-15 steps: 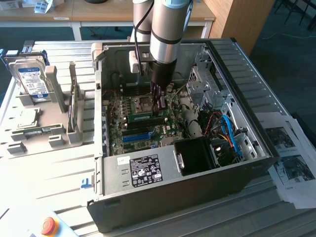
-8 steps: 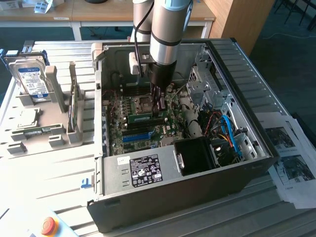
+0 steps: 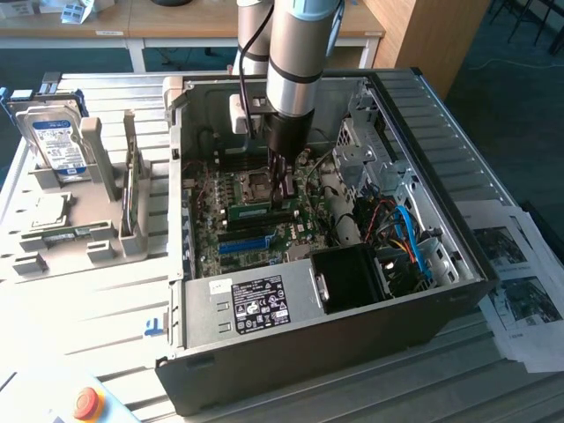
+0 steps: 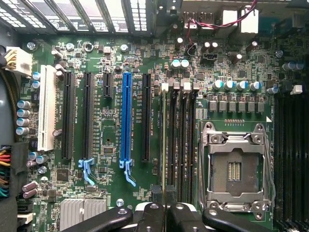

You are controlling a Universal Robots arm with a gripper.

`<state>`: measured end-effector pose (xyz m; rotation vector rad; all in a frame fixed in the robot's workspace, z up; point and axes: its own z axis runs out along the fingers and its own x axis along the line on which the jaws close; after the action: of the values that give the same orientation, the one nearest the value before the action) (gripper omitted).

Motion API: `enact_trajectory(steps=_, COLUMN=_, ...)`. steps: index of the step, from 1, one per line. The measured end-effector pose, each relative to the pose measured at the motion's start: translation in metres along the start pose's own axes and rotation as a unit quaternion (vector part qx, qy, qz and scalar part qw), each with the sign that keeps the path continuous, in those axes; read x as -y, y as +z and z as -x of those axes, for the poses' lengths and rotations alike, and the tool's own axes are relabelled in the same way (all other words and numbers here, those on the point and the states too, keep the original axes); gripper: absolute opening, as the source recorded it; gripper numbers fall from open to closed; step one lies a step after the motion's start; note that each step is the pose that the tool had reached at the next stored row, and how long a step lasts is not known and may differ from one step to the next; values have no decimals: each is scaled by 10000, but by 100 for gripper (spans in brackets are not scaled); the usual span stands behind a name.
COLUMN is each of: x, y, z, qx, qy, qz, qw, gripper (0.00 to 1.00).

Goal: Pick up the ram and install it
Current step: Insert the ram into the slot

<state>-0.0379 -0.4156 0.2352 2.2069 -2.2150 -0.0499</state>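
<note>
Tool (image 4: 164, 194), wrist view: my fingers nearly closed, pinching ram (image 4: 164, 135) edge-on; ram stands in memory slot row between blue slot (image 4: 126, 121) and CPU socket (image 4: 235, 166). Exterior view: tool (image 3: 284, 196) down inside PC case (image 3: 308, 352), gripping ram (image 3: 258, 211) on motherboard (image 3: 211, 198); seated or not, can't tell.

An open case (image 3: 441, 150) lies on the slatted table (image 3: 79, 308), its motherboard (image 3: 207, 198) showing a blue slot (image 4: 127, 116), a white slot (image 4: 47, 108) and a CPU socket (image 4: 234, 169). On the exterior view's left a hard drive (image 3: 57, 141) leans in a grey rack (image 3: 88, 251); papers (image 3: 520, 282) lie on its right, beside the case
</note>
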Motion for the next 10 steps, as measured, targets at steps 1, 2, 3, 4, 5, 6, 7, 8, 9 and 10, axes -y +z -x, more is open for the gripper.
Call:
enact_trajectory(steps=1, x=0, y=0, z=0, qx=0, qy=0, qz=0, qw=10000, gripper=12)
enact_trajectory(steps=2, x=0, y=1, z=0, qx=0, qy=0, qz=0, qw=10000, gripper=12)
enact_trajectory(steps=3, x=0, y=5, z=3, qx=2, qy=0, qz=-1, qw=10000, gripper=12)
enact_trajectory(steps=4, x=-1, y=7, z=5, qx=2, qy=0, qz=-1, qw=10000, gripper=12)
enact_trajectory(steps=5, x=-2, y=8, z=7, qx=1, qy=1, qz=-1, qw=10000, gripper=12)
enact_trajectory(steps=6, x=-2, y=8, z=7, qx=1, qy=0, qz=-1, qw=10000, gripper=12)
enact_trajectory(steps=7, x=-2, y=8, z=7, qx=0, qy=0, qz=0, qw=10000, gripper=12)
enact_trajectory(steps=8, x=-3, y=9, z=8, qx=0, qy=1, qz=0, qw=10000, gripper=12)
enact_trajectory(steps=9, x=-3, y=10, z=9, qx=0, qy=1, qz=0, qw=10000, gripper=12)
enact_trajectory(steps=10, x=-3, y=10, z=9, qx=0, qy=0, qz=0, qw=10000, gripper=12)
